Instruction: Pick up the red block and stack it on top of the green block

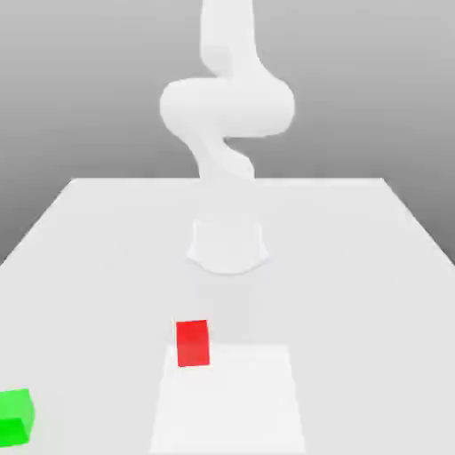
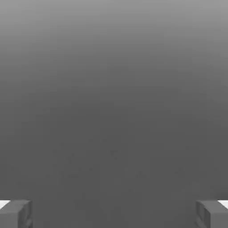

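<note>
the red block (image 1: 193,343) is seen standing on the white table (image 1: 355,267), toward the near edge and slightly to the exterior view's left of centre. it is set upright, its long axis appearing to run vertically, a little taller than wide, with one flat face turned squarely to the camera and its edges roughly in line with the table's sides. the green block (image 1: 15,417) is found well apart from it, at the near corner on the exterior view's left, partly cut by the frame edge; nothing is stacked on it.

the table top is plain and pale, and a slightly brighter rectangular patch (image 1: 231,400) is laid on it just beside the red block, reaching toward the near edge. behind the table a grey, featureless backdrop is seen, lighter toward the top.

the white arm (image 1: 227,107) is raised from its base (image 1: 227,247) at mid-table. in the hand view the gripper (image 2: 114,213) is shown released, its two fingertips (image 2: 15,213) held wide apart with nothing between them, against plain grey.
</note>
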